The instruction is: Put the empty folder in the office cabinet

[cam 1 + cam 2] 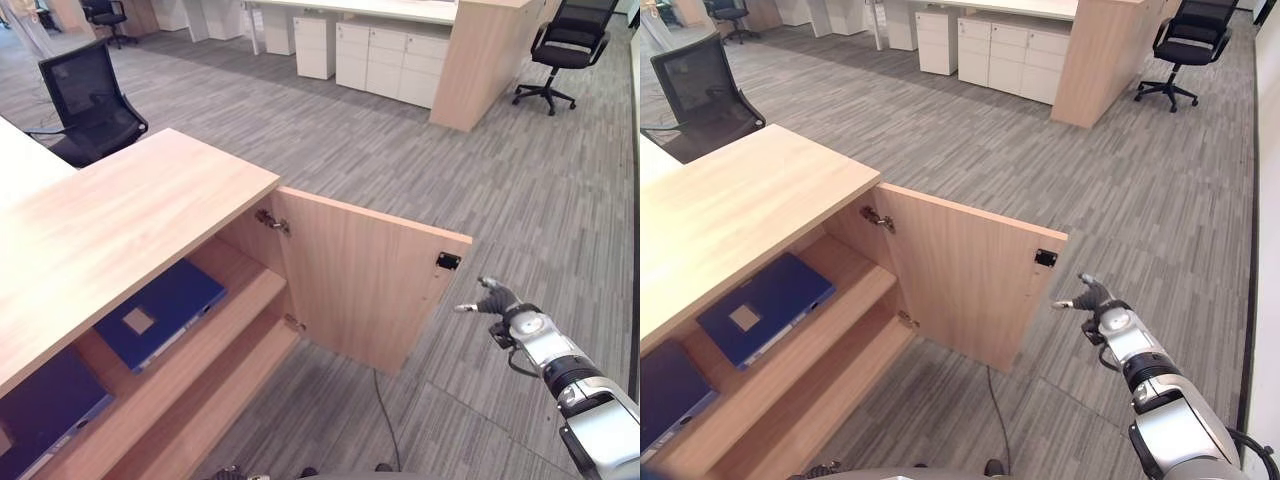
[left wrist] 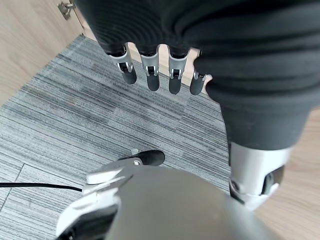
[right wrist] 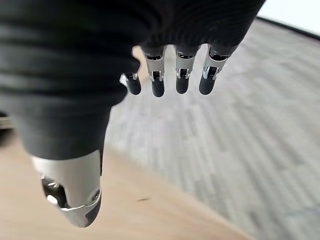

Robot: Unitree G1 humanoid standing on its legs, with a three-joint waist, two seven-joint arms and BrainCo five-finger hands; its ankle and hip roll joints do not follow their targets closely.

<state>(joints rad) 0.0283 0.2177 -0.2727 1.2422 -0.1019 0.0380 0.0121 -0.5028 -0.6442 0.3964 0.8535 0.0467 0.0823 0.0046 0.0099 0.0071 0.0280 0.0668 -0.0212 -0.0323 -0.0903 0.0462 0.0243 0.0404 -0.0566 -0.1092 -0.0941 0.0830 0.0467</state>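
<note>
A blue folder (image 1: 160,312) with a pale label lies flat on the upper shelf (image 1: 240,285) inside the wooden office cabinet (image 1: 120,220). A second, darker blue folder (image 1: 45,410) lies further left on the same shelf. The cabinet door (image 1: 365,280) stands wide open. My right hand (image 1: 503,304) hovers just past the door's free edge, apart from it, open and holding nothing; its straight fingers (image 3: 182,75) show in the right wrist view. My left hand (image 2: 150,70) hangs open above the carpet near the cabinet and is empty.
A black office chair (image 1: 90,100) stands behind the cabinet at the left. Another chair (image 1: 560,50) stands far right beside a wooden partition (image 1: 480,60) and white drawer units (image 1: 390,60). Grey carpet (image 1: 480,190) lies open to the right of the door.
</note>
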